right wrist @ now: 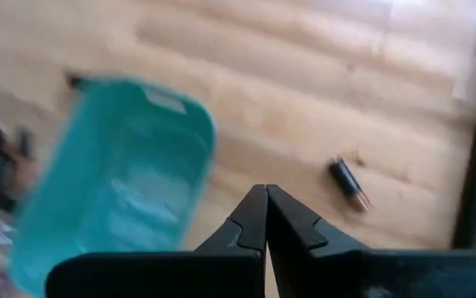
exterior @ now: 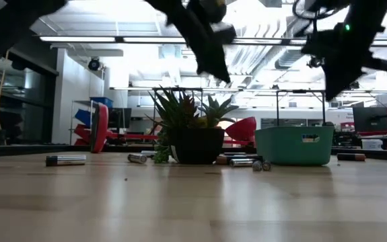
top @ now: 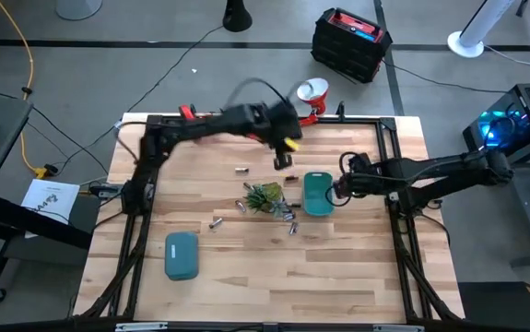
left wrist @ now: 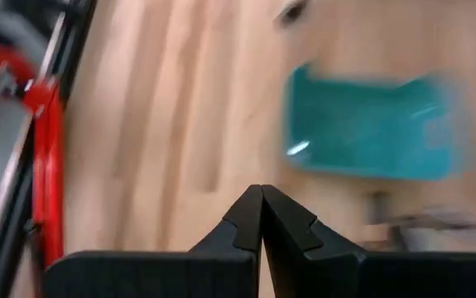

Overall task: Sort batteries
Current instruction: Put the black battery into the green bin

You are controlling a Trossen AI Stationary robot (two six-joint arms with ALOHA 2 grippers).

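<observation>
Several small silvery and dark batteries (top: 242, 171) (top: 291, 177) (top: 217, 221) (top: 288, 218) lie on their sides on the wooden table around a small potted plant (top: 265, 196). In the low view, batteries (exterior: 65, 160) (exterior: 240, 162) lie to either side of the plant's pot (exterior: 196, 144). One teal tray (top: 317, 194) stands right of the plant and another teal tray (top: 181, 255) nearer the front left. My left gripper (top: 284, 160) hangs shut above the table, behind the plant. My right gripper (top: 339, 190) is shut in the air by the right tray's right side. A dark battery (right wrist: 349, 184) shows beyond the right gripper's fingers.
A red-and-white clamp-on lamp sits at the table's far edge. A black metal frame (top: 389, 157) runs around the table. Bare wood (top: 292, 277) lies toward the near edge.
</observation>
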